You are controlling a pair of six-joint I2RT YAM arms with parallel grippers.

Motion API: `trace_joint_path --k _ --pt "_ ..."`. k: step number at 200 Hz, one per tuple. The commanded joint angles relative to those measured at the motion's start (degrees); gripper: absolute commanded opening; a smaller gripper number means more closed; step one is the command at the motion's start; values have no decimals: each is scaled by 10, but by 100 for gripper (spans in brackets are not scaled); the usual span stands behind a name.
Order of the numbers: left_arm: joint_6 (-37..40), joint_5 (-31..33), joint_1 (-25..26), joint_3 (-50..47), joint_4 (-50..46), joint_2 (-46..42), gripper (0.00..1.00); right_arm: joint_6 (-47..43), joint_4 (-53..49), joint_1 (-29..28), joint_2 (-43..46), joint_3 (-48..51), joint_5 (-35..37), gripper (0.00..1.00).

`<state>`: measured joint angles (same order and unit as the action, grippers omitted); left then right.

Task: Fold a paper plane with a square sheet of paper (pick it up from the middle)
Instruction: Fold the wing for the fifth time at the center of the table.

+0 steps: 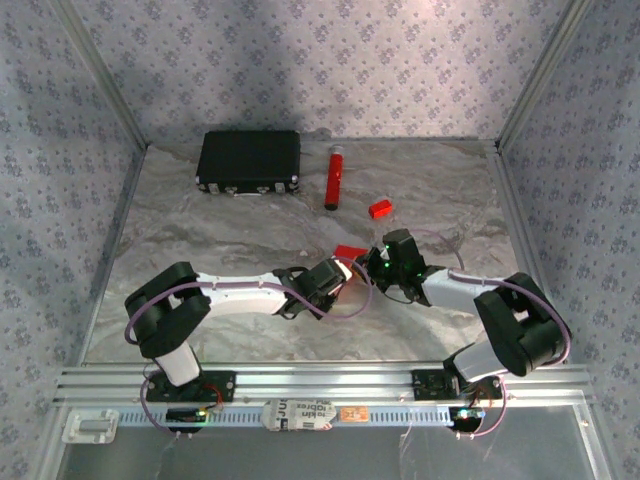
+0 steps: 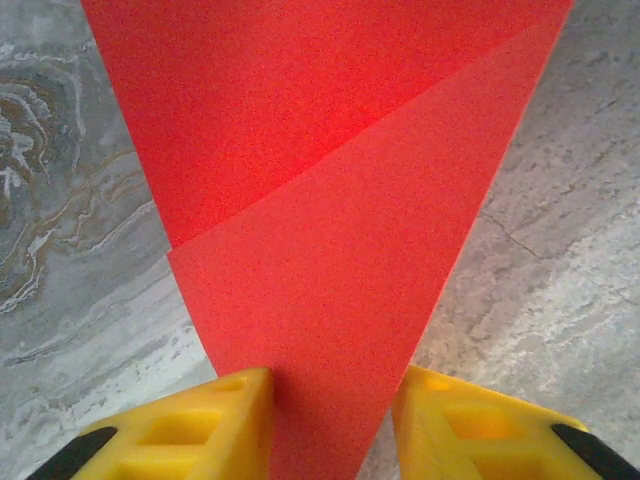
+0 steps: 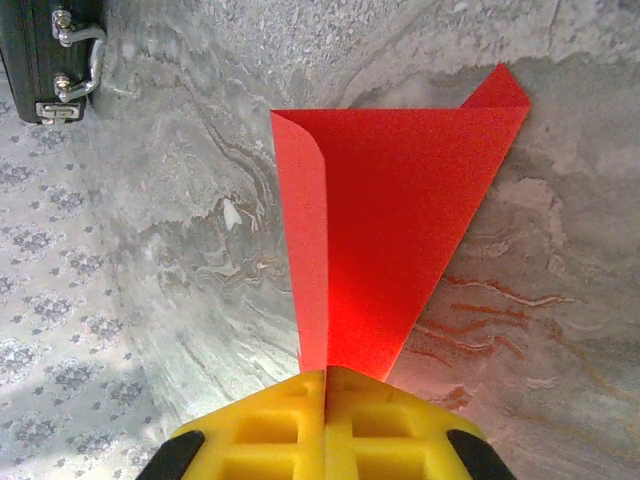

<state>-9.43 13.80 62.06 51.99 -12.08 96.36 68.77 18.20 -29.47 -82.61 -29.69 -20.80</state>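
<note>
The folded paper (image 3: pixel 390 200) is pinched between the right gripper's (image 3: pixel 325 380) closed jaws. Its tip is straddled by the left gripper's (image 2: pixel 330 388) part-open jaws, perhaps touched by them.

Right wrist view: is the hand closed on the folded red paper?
Yes, the right hand pinches the red paper between touching yellow fingers.

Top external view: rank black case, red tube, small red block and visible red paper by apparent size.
1. black case
2. red tube
3. small red block and red paper: they look alike and the paper is partly hidden, so unranked.
</note>
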Motion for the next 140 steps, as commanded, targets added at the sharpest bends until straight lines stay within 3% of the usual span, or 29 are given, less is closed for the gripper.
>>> trace_joint_path --k 1,140 --pt "8 17 5 17 -11 4 31 -5 -13 3 13 4 -4 6" --pt "-1 21 6 11 -9 1 6 -16 -45 3 31 6 7 11"
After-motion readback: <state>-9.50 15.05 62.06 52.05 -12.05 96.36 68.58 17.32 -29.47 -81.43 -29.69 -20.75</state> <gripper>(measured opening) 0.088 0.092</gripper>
